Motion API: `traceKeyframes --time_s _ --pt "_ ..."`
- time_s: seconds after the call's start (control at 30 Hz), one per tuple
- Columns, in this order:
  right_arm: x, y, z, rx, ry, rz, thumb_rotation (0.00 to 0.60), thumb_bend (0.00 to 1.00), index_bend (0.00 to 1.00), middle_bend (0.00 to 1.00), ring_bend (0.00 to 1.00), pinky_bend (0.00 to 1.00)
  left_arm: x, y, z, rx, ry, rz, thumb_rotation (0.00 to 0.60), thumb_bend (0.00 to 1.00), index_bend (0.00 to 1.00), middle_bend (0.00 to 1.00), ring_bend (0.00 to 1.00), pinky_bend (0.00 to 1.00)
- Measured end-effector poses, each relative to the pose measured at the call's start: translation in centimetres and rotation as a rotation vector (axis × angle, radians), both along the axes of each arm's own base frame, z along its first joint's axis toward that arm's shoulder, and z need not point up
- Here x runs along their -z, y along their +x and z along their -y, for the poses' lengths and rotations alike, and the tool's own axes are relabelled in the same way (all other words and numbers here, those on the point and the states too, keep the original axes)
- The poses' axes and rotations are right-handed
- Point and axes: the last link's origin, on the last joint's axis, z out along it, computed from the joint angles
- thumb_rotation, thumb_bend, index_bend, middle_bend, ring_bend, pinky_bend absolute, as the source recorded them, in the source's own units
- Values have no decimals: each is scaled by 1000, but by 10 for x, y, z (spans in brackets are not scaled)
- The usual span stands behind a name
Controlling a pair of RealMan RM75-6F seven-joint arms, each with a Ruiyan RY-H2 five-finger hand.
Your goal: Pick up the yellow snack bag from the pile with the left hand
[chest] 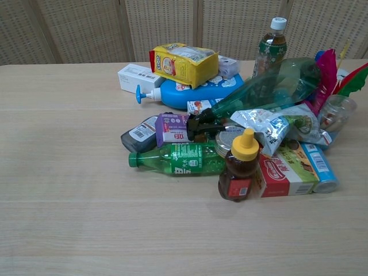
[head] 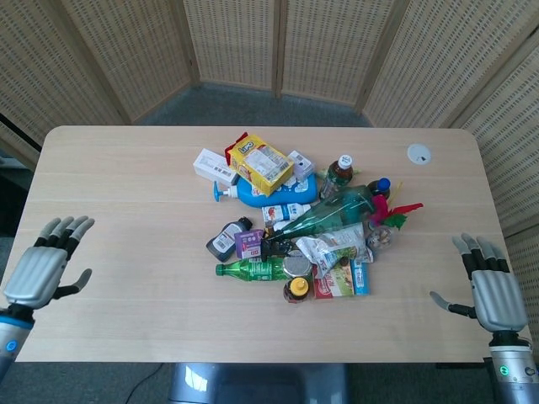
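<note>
Yellow snack bag (head: 263,165) atop pile, left hand (head: 40,270) empty

Looks like a lab / demo setup, not anyone's home tbh. Plain light wood table (head: 126,185) standing alone on grey carpet (head: 269,101), boxed in by woven folding screens (head: 232,38) on every side w/ no furniture, walls or windows showing. The pile (head: 295,223) in the middle is a random mix of groceries, bottles, boxes etc, dumped together like test props. Small white round disc (head: 418,153) sits by itself near the far right corner.
</note>
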Motion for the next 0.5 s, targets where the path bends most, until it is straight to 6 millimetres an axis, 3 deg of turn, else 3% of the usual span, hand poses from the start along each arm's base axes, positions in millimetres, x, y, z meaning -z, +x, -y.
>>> traceKeyframes --time_s 0.33,0.5 --pt "-14 -10 -8 47 -40 -12 414 181 0 0 0 0 56 52 -101 92 -152 -16 600 402 0 0 0 0" --pt "-20 -14 -12 69 -56 -20 411 184 0 0 0 0 81 78 -138 140 -189 -18 600 402 0 0 0 0"
